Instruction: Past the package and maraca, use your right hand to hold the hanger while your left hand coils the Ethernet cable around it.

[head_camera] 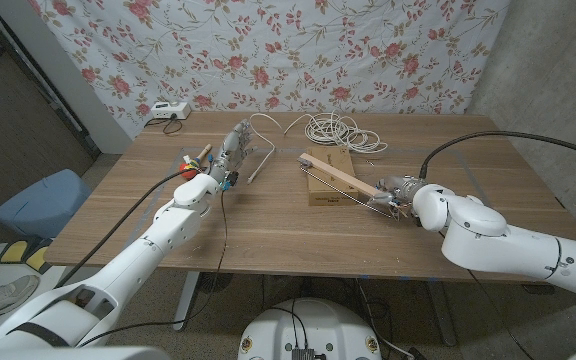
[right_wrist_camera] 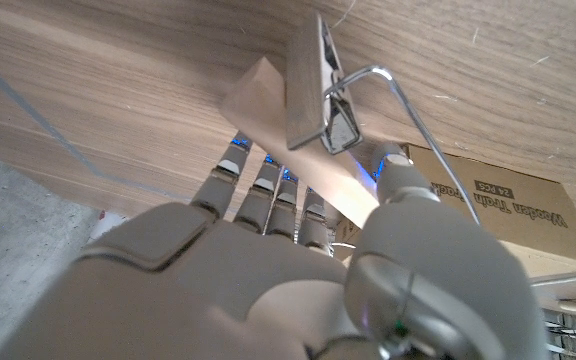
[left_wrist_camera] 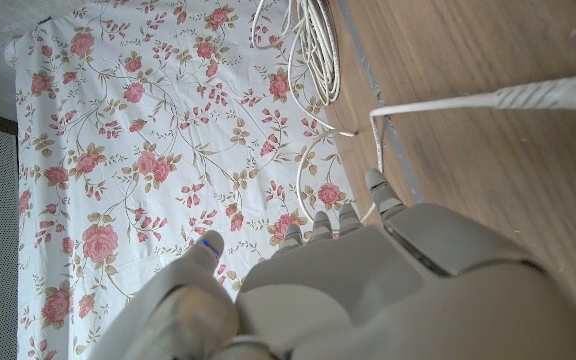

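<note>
A wooden hanger lies slanted across the cardboard package at mid-table. My right hand grips its near end. In the right wrist view that hand has its fingers under the hanger's wooden bar and its thumb beside the metal clip, with the package behind. The white Ethernet cable lies coiled at the back, and one strand loops over to my left hand, which hovers open beside the maraca. In the left wrist view the cable runs across the wood to the fingertips.
A white power strip sits at the table's back left corner. A floral curtain hangs behind the table. A blue stool stands on the floor to the left. Bare wood lies in front of the package.
</note>
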{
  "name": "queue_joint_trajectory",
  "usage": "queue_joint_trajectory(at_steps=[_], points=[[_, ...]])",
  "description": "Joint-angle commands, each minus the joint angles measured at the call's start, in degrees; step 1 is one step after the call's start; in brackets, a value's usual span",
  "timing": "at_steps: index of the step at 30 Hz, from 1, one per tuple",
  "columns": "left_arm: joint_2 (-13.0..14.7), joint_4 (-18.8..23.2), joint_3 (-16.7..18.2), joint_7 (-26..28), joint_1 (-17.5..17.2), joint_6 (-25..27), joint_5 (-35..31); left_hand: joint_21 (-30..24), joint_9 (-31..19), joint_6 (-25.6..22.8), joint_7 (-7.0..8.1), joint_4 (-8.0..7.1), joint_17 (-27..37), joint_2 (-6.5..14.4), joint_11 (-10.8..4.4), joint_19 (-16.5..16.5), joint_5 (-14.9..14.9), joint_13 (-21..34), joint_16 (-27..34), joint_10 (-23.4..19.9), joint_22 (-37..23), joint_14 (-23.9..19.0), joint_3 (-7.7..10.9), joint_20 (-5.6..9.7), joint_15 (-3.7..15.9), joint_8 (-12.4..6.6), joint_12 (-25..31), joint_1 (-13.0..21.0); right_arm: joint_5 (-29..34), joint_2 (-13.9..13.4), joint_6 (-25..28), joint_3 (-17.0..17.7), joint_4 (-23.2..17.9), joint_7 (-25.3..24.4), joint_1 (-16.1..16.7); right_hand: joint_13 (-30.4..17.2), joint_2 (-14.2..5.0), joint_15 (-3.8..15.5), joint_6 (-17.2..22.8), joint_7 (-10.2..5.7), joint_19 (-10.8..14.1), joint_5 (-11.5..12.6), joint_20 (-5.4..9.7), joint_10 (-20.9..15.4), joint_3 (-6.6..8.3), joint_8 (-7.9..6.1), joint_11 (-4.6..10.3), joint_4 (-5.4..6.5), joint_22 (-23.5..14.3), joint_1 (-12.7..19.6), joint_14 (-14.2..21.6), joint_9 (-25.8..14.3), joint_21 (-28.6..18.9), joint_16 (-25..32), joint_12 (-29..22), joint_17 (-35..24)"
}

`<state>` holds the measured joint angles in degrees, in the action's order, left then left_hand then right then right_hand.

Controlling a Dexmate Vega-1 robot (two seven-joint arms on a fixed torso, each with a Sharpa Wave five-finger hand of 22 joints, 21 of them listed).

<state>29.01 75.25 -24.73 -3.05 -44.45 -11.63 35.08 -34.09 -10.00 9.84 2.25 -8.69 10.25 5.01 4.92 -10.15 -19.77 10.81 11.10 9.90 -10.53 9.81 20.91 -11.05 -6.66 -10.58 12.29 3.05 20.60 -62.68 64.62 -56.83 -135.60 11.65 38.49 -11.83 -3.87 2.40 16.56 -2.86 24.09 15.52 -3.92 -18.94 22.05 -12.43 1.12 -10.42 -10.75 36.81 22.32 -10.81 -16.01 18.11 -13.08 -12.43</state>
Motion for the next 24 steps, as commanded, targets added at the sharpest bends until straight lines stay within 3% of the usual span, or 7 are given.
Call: queue_joint_trajectory(at_steps=[1,4,6,9,14,19,24], points=[[-0.12,-0.54,0.02,-0.34,0.20,-0.15,0.12,0.06,-0.10,3.23,0.00,-0.10,0.25,1.98,0.29,-3.60,-0.47,0.12,0.05,3.95,-0.16,2.48,-0.34,-0.05,0.40,0.01,-0.08,0.52,12.08,3.24,2.91,-6.62,2.98,0.68,-2.08,-0.30,-2.28,7.80,3.80,-1.34,4.63,0.25,3.16,-4.42,1.51,-0.80,1.51,-0.07,-0.47,8.31,4.61,-0.10,-1.87,3.03,-1.01,-1.55],[-0.16,-0.65,-0.08,-0.47,0.37,0.03,0.13,0.10,-0.10,3.25,-0.04,-0.10,0.25,1.96,0.31,-3.58,-0.47,0.12,0.05,3.88,-0.16,2.47,-0.37,-0.09,0.41,0.02,-0.07,0.50,15.08,4.16,2.83,-6.72,3.98,-2.13,-0.60,-0.94,-6.24,10.49,8.25,-3.13,8.73,-1.38,5.75,-9.04,2.91,-1.30,3.41,0.12,-1.33,18.39,10.18,-0.20,-4.80,8.34,-2.05,-5.56],[-0.17,-0.66,-0.12,-0.50,0.41,0.10,0.13,0.14,-0.10,3.25,-0.02,-0.11,0.25,1.94,0.39,-3.58,-0.48,0.13,0.05,3.95,-0.16,2.48,-0.39,-0.09,0.43,0.02,-0.10,0.49,15.22,4.40,1.85,-5.15,4.21,-4.31,1.19,-2.62,-7.30,11.02,12.86,-3.51,10.55,-3.66,7.07,-15.44,4.07,-1.60,3.95,0.67,-2.96,26.55,18.77,-0.41,-8.53,14.85,-5.14,-11.20],[-0.11,-0.62,-0.17,-0.45,0.45,0.21,0.02,0.20,-0.10,3.22,-0.04,-0.12,0.25,1.92,0.40,-3.55,-0.48,0.13,0.05,3.79,-0.17,2.45,-0.42,-0.09,0.45,0.01,-0.05,0.46,14.79,4.52,-0.36,-2.32,4.53,-7.61,4.04,-5.66,-8.05,10.79,22.21,-3.38,9.93,-5.07,7.96,-25.10,5.17,-2.72,4.34,3.84,-5.14,30.70,27.39,-0.92,-13.10,20.30,-11.21,-17.56],[0.37,0.17,-0.27,0.35,0.46,0.84,-0.62,0.34,-0.10,3.35,-0.01,-0.13,0.25,1.92,0.20,-3.52,-0.49,0.13,0.00,3.90,-0.17,2.52,-0.47,-0.04,0.44,0.06,-0.13,0.43,10.90,4.35,-5.81,4.53,4.93,-13.29,9.54,-12.78,-7.33,10.29,29.16,-1.57,10.29,-4.68,8.40,-36.27,1.36,-0.88,4.30,8.99,-8.39,27.97,34.91,-1.66,-20.94,31.09,-20.92,-31.69],[1.91,2.97,-0.65,4.19,0.19,3.46,-3.29,0.16,-0.10,3.11,-0.06,0.32,0.11,2.49,-0.17,-1.90,-0.50,0.15,0.61,2.01,-0.17,0.32,0.07,0.48,0.84,-0.09,0.47,1.17,7.58,4.62,-11.58,10.84,5.92,-20.19,14.96,-19.97,-7.15,9.98,30.26,-0.92,8.62,-3.26,9.17,-39.11,-2.33,0.98,3.96,14.12,-10.03,22.00,34.82,-2.02,-24.64,37.29,-27.31,-42.24],[4.94,10.09,-1.46,13.36,-0.46,12.39,-8.67,-0.83,-0.11,-0.80,-1.27,4.70,-0.04,3.32,0.98,4.04,1.58,0.17,1.81,-4.78,-0.35,-7.86,3.81,0.81,0.67,-0.94,2.00,7.36,6.15,5.42,-16.71,15.36,7.42,-26.61,19.23,-32.11,-7.73,10.05,31.51,0.97,9.29,-0.52,9.22,-41.07,-1.95,0.59,4.49,18.81,-11.26,18.19,36.23,-3.92,-29.89,42.82,-36.94,-54.87]])
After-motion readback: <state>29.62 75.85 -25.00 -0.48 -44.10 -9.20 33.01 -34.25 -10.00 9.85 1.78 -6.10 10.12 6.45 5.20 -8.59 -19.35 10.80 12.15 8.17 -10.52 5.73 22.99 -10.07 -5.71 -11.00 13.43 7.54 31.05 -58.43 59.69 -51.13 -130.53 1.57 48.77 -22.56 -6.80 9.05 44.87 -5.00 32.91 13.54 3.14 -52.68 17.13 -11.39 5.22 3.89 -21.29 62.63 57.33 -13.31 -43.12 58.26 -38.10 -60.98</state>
